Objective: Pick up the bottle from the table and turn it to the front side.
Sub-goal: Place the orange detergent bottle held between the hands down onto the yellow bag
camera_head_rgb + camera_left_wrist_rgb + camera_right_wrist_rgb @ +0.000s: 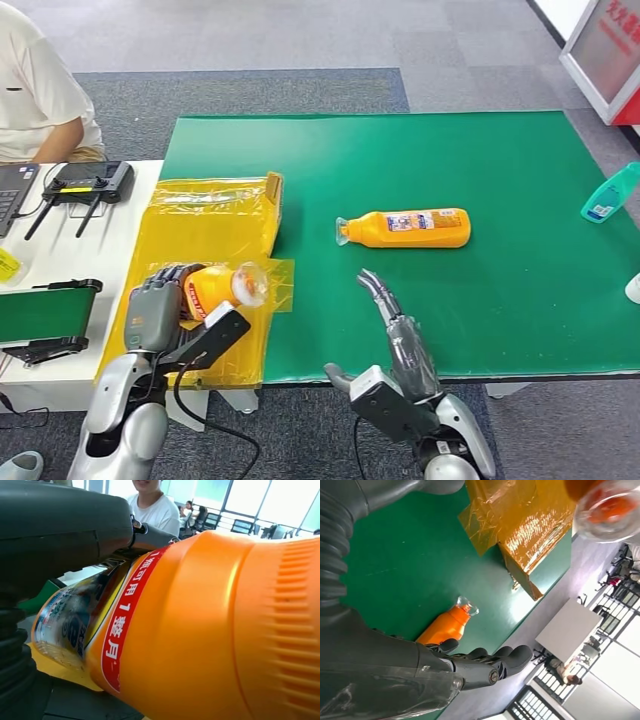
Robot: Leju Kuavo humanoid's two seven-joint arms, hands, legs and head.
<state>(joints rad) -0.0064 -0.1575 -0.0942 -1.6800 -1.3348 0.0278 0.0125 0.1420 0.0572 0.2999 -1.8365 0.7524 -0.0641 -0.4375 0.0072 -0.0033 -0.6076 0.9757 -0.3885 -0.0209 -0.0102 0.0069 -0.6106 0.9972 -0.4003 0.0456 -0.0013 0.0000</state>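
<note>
The left hand [155,310] grips an orange bottle [215,287] over the yellow plastic sheet [204,225] at the near left of the green tabletop [468,300]. The bottle lies roughly level in the grasp, its clear cap end pointing toward the robot's right and its red-banded label showing between the fingers. From the left wrist view the same bottle [196,630] sits right against the lens, with a red strip of white characters running along its orange body and a printed label half hidden under the grey thumb [64,530].

A second orange bottle [406,228] lies on its side near the middle of the tabletop, clear cap toward the yellow sheet, its label facing up. The right hand [392,325] is held above the near edge of the tabletop, short of that bottle and apart from it; its fingers are stretched out forward, close together, and hold nothing. In the right wrist view the dark fingers [490,662] reach out over the green surface with the lying bottle [450,622] beyond them.

A turquoise bottle [611,192] lies at the far right edge of the tabletop. To the left, a white side table [68,255] carries a black device with antennas [87,185], and a person in a white shirt [38,90] sits behind it
</note>
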